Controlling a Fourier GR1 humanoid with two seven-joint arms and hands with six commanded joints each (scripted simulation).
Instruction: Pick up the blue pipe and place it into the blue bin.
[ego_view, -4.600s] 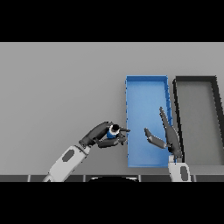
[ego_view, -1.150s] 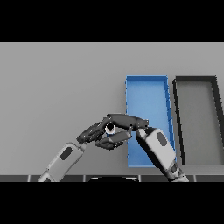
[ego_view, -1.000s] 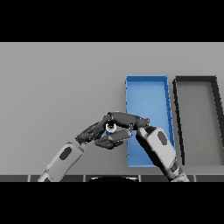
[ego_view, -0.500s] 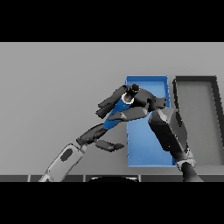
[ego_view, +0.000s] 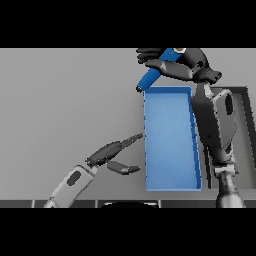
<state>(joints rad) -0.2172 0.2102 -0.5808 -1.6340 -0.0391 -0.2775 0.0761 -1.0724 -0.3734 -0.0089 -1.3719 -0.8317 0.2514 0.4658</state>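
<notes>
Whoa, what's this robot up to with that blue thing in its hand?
The robot's right hand has its fingers curled round a blue pipe and holds it tilted in the air near the far end of the blue bin. The pipe is not in the bin yet. Its left hand is open and empty, low over the grey table just left of the bin. A dark bin sits beside the blue one.
</notes>
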